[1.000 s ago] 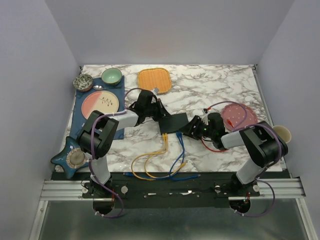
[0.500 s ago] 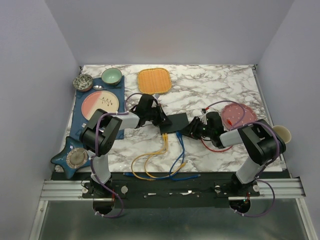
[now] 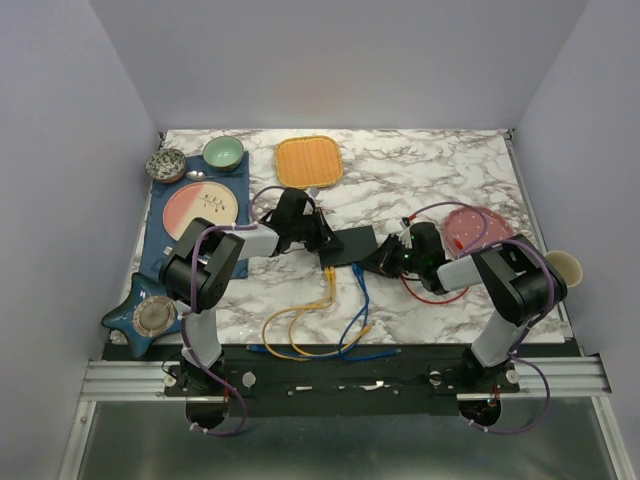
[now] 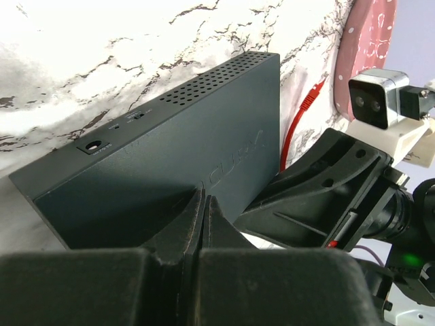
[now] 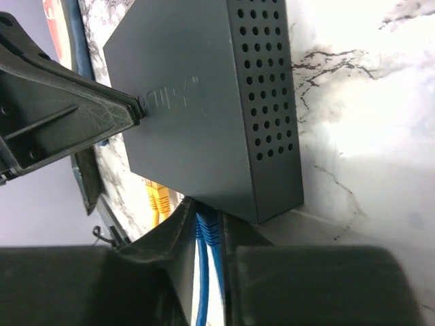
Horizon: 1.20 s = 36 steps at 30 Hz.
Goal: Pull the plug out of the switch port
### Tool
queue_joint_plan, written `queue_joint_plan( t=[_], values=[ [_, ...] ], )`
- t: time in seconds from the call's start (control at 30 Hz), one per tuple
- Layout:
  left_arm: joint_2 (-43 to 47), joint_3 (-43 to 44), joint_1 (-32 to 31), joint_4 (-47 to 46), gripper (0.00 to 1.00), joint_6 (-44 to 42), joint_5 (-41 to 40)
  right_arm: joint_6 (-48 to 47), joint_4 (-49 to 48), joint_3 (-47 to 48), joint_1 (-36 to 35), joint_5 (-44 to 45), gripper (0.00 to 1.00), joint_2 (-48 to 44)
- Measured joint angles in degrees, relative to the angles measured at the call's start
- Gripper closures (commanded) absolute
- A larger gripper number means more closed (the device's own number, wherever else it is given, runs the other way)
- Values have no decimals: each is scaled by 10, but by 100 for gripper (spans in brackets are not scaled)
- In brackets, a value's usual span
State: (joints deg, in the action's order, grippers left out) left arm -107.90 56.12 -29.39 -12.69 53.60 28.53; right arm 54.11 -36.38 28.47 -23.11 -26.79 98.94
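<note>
1. The switch (image 3: 352, 243) lies flat near the middle of the marble table (image 3: 430, 170), between the two arms, with its socket edge turned toward their bases
2. The left gripper (image 4: 204, 198) is clenched, with its fingers pressed together and nothing between them. Their tips rest on the switch's top face, toward its left end
3. The right gripper (image 5: 207, 216) sits at the socket edge, on the switch's right side. Its two fingers are pinched against either side of the blue plug (image 5: 208, 234), grasping it
4. The blue plug is seated in its port, close to the switch's right corner. Its blue cable (image 5: 207, 292) runs straight back between the right gripper's fingers
5. A yellow plug (image 5: 158, 198) sits in a port further to the left on the same edge, apart from the blue one and untouched by either gripper
6. A red cable (image 4: 297, 125) lies on the marble just past the switch's right end, near a dotted pink plate (image 3: 476, 228). The right arm reaches over both
</note>
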Motion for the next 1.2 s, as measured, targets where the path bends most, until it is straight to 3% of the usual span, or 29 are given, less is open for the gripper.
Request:
queue_joint_plan(
  t=[0.2, 0.83, 1.2],
  values=[
    [0, 0, 0, 0, 100, 0, 0, 2, -6, 0, 1, -9, 99, 5],
    [28, -33, -24, 4, 100, -3, 64, -16, -22, -4, 4, -19, 99, 10],
    [-5, -31, -33, 25, 100, 2, 99, -25, -19, -2, 4, -23, 99, 9]
  ],
)
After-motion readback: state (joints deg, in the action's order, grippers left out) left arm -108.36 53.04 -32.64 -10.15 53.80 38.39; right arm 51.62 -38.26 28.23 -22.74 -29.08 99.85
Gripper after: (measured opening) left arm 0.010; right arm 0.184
